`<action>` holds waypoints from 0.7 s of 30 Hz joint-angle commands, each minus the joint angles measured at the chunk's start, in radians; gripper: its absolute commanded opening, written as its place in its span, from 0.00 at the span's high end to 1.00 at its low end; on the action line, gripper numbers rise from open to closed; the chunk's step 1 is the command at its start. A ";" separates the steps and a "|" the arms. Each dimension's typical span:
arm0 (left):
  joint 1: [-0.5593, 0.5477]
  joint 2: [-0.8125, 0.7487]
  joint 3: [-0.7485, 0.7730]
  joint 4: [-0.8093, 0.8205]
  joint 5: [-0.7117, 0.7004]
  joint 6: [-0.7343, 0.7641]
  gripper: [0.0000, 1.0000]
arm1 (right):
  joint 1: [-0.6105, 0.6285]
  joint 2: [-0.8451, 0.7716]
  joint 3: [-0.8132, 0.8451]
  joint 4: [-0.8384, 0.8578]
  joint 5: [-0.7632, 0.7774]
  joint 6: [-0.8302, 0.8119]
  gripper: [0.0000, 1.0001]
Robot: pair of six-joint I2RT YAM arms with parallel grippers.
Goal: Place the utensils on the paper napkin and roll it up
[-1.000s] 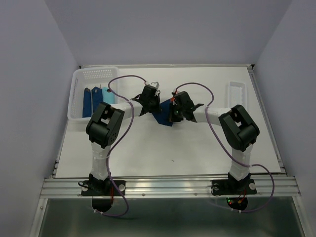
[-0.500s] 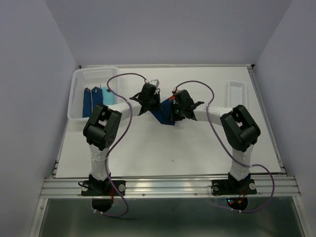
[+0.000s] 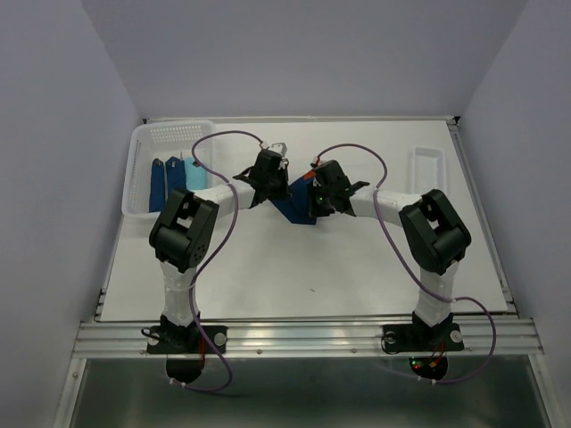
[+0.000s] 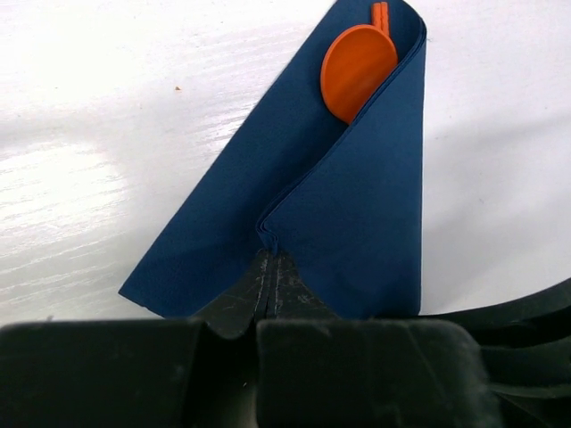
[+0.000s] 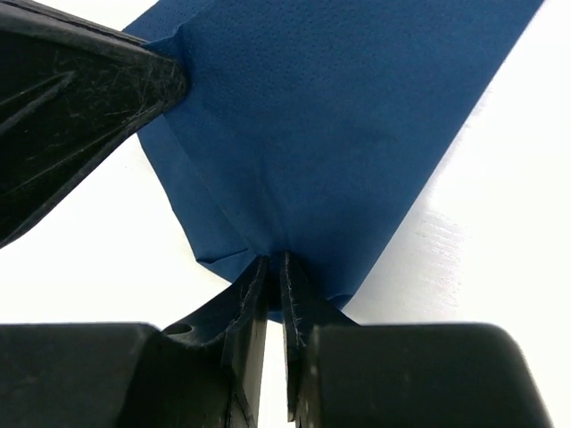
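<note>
The dark navy paper napkin lies at mid-table, folded over an orange spoon whose bowl shows at its open far end, with the spoon's handle beside it. My left gripper is shut on a pinched-up edge of the napkin. From the other side, my right gripper has its tips at the napkin's edge, with the jaws parted by a narrow gap. The left gripper's finger shows at the upper left of the right wrist view. Seen from above, the two grippers meet over the napkin.
A white basket at the back left holds dark blue rolls and a light blue roll. A shallow white tray sits at the back right. Purple cables loop above both arms.
The right gripper's jaws have parted slightly at the napkin's edge. The left arm's elbow has shifted a little to the left, its gripper still pinching the napkin.
</note>
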 commanded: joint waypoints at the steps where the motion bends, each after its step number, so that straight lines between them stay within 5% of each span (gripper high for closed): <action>1: 0.007 0.006 0.001 0.011 -0.057 0.031 1.00 | 0.006 -0.044 0.041 -0.023 0.014 -0.022 0.83; 21: 0.014 0.055 0.033 0.003 -0.067 0.043 1.00 | 0.006 -0.081 0.072 -0.044 0.012 -0.046 0.82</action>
